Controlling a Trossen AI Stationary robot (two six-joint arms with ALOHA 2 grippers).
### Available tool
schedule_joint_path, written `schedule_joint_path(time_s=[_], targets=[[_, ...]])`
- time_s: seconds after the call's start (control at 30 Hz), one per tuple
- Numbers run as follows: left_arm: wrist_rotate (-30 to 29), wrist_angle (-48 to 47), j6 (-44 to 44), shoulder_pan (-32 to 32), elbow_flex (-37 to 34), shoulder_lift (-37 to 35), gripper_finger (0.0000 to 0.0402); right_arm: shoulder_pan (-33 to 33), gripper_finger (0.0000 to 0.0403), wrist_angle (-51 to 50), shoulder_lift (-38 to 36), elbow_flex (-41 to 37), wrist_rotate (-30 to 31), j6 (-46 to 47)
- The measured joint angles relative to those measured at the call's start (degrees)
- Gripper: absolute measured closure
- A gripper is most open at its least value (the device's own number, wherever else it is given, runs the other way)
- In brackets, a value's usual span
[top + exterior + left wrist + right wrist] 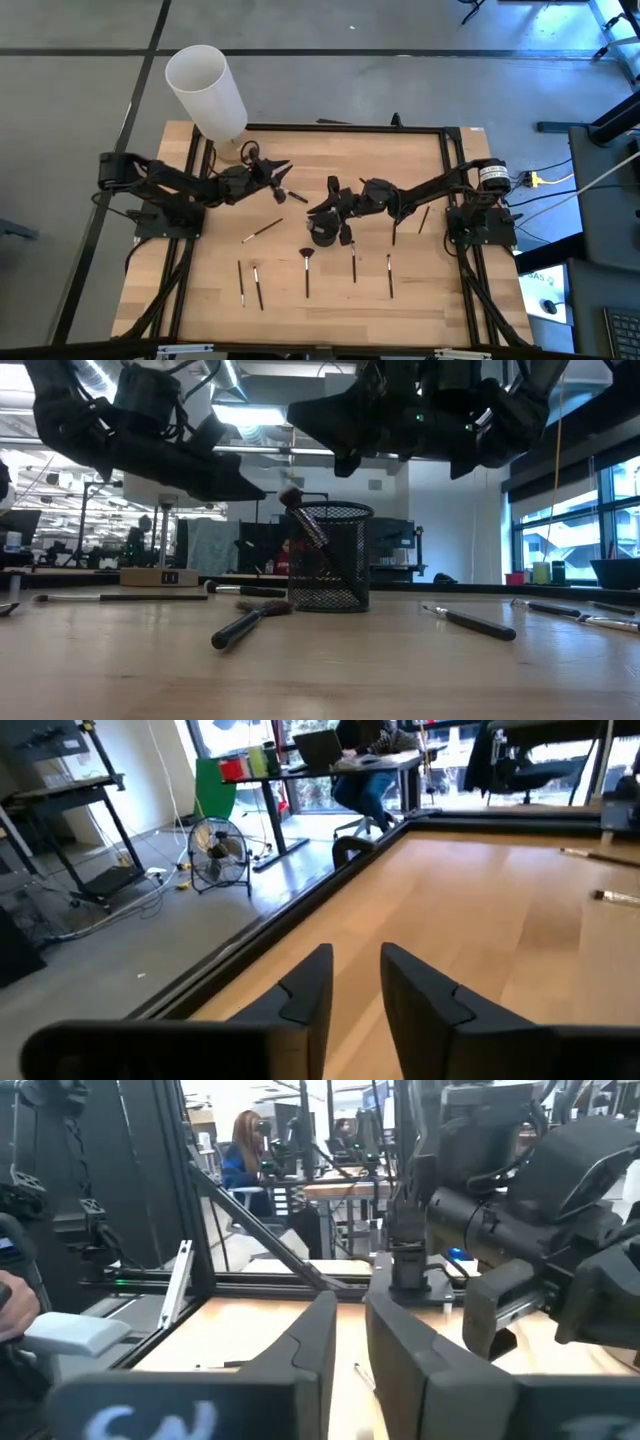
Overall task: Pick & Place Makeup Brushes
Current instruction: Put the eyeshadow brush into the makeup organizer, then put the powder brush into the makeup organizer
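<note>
A black mesh cup [322, 234] [335, 557] stands mid-table. One makeup brush [304, 520] leans inside it, its upper end sticking out over the rim. Several more brushes lie flat on the wood: a fan-shaped one [306, 268], others in a row near the front edge [241, 282] [389, 275], a slanted one [262, 231], and a short one [294, 195] between the arms. My left gripper [283, 172] [355, 955] hovers open just left of the table's middle. My right gripper [320, 206] [350, 1305] hovers open just beyond the cup. Nothing is between either pair of fingers.
A tall white tube [205, 90] stands at the table's far left corner, close behind the left arm. A black frame rail [340, 128] runs along the far edge. Two more brushes [424, 220] lie beside the right arm's base. Bare wood [330, 315] lies along the front edge.
</note>
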Motion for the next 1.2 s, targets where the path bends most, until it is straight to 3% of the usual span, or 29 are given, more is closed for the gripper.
schedule_joint_path(time_s=[0.23, 0.3, 0.5, 0.6, 0.73, 0.93, 1.2], targets=[[4.5, -9.3, 3.8, 0.2, 0.0, -4.0, 0.0306, 0.2, 0.0327, -0.8, -0.4, 0.0, 8.2, 4.9], [6.2, -17.7, 3.2, 0.8, 1.0, -6.3, 0.0307, 0.2, 0.0331, -3.7, -1.9, 0.0, 9.8, 6.9], [16.3, -54.8, 3.7, 5.6, 10.9, -11.1, 0.0307, -0.6, 0.0339, -20.9, -11.4, 0.0, 10.5, 10.0], [19.4, -63.8, 8.8, 8.1, 13.7, -10.8, 0.0306, -0.6, 0.0339, -30.3, -16.7, 0.0, 13.3, 9.2], [21.9, -67.0, 12.1, 11.3, 14.3, -9.9, 0.0290, -0.5, 0.0339, -41.3, -21.9, 0.0, 18.1, 9.6], [30.1, -66.4, 15.1, 15.3, 14.3, -6.2, 0.0253, -0.4, 0.0336, -51.9, -22.9, 0.0, 19.8, 11.0], [26.0, -63.0, 19.4, 17.0, 14.4, 2.3, 0.0235, -0.4, 0.0325, -55.6, -20.8, 0.0, 19.8, 11.9]])
